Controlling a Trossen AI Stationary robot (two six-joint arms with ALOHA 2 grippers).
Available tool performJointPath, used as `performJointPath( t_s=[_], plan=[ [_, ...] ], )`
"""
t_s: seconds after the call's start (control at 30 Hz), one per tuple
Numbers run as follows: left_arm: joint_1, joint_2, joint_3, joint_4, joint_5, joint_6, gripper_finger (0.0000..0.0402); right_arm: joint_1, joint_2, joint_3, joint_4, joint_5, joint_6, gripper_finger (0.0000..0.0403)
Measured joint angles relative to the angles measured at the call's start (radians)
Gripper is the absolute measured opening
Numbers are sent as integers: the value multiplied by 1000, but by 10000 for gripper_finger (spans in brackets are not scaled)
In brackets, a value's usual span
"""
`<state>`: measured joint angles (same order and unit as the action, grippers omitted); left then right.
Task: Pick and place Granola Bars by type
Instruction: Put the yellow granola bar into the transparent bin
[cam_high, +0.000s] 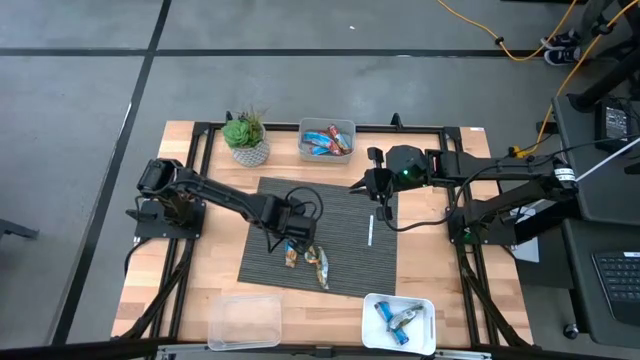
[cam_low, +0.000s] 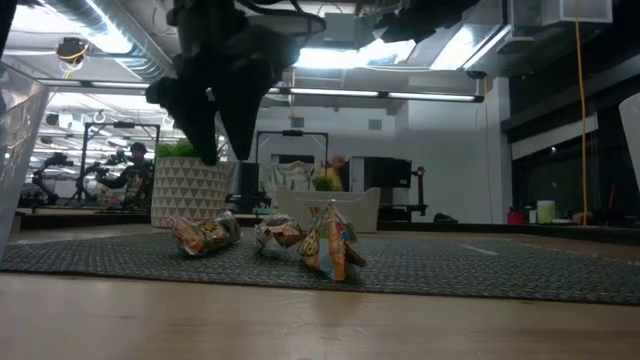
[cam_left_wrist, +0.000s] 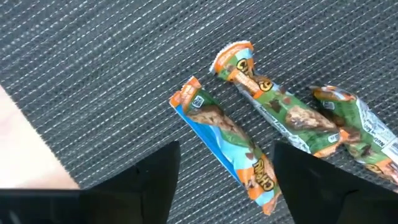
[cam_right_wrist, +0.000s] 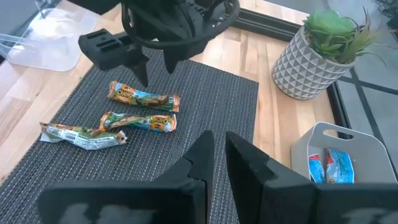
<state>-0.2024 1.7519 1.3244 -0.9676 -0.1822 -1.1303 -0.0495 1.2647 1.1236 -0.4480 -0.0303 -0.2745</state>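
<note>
Three granola bars lie flat on the dark woven mat (cam_high: 330, 215). A blue-and-orange bar (cam_left_wrist: 229, 146) lies nearest my left gripper, with two green-and-orange bars (cam_left_wrist: 283, 109) (cam_left_wrist: 356, 124) beside it. My left gripper (cam_left_wrist: 227, 158) is open and hovers just above the blue-and-orange bar, one finger on either side, touching nothing. The low view shows the left gripper (cam_low: 212, 120) clear above the bars (cam_low: 205, 235). My right gripper (cam_right_wrist: 221, 155) is shut and empty over the mat's far right part (cam_high: 375, 188).
A bin (cam_high: 327, 152) at the far edge holds blue-and-red bars. Another bin (cam_high: 372, 322) at the near right holds blue bars. A clear container (cam_high: 245, 320) stands near left, a potted plant (cam_high: 247, 138) sits far left of the mat, and a thin white stick (cam_high: 370, 230) lies on the mat.
</note>
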Motion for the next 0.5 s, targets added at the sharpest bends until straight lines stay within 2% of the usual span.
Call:
performJointPath(
  t_s=[0.23,0.5],
  plan=[
    [1,0,-75,93,5,-12,260,0,0,0,0,0,2,46],
    [1,22,-151,187,24,-43,260,0,0,0,1,0,3,46]
  ],
)
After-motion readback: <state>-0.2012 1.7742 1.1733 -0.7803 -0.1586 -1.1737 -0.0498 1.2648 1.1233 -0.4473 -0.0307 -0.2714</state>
